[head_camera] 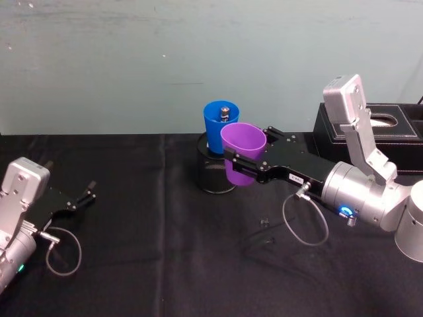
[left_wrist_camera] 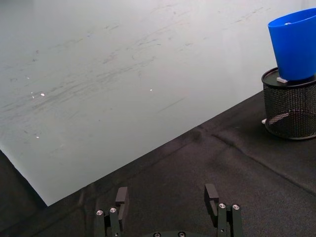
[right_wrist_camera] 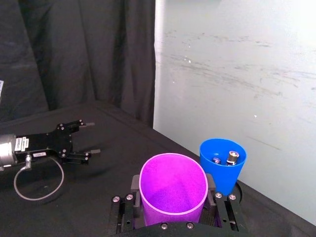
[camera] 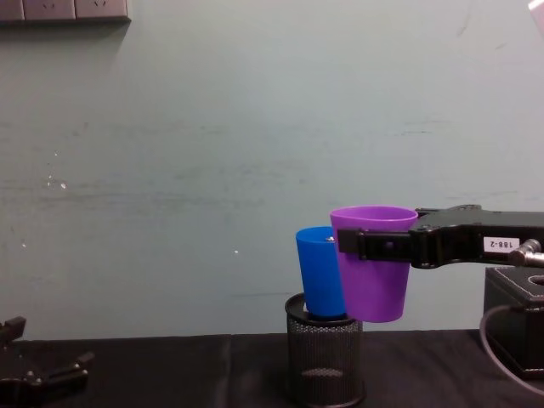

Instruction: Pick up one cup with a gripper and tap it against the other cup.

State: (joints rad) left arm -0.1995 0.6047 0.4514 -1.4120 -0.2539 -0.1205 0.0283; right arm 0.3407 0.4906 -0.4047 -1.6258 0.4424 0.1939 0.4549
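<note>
on the black cloth table (head_camera: 132,264), from the head view, the right claw (head_camera: 248,148) reaches in from the right and is clamped on the purple cup (head_camera: 243,139), one finger on each side of its body. it holds the cup upright and off the table. the blue cup (head_camera: 215,122) sits on a black mesh holder (head_camera: 215,175) just left of and behind the purple one, and the two rims look very close. the left claw (head_camera: 87,193) rests idle at the near left, well apart from both cups. a black tissue box (head_camera: 390,129) stands at the far right.

from the left wrist, the left claw's fingers are spread with nothing between them. the blue cup (left_wrist_camera: 295,47) stands on the mesh holder (left_wrist_camera: 291,111) far off.

from the right wrist, the purple cup (right_wrist_camera: 173,190) sits between the clamped fingers. the blue cup (right_wrist_camera: 223,168) is just beside it, with small metal bits inside. whether the walls meet cannot be told.

from the chest, the purple cup (camera: 372,272) hangs level with the blue cup (camera: 319,272) and overlaps it.

the lift looks done and the tap is the step in hand. the next move likely calls for a short, gentle nudge leftward so the walls meet without tipping the blue cup off the holder.
</note>
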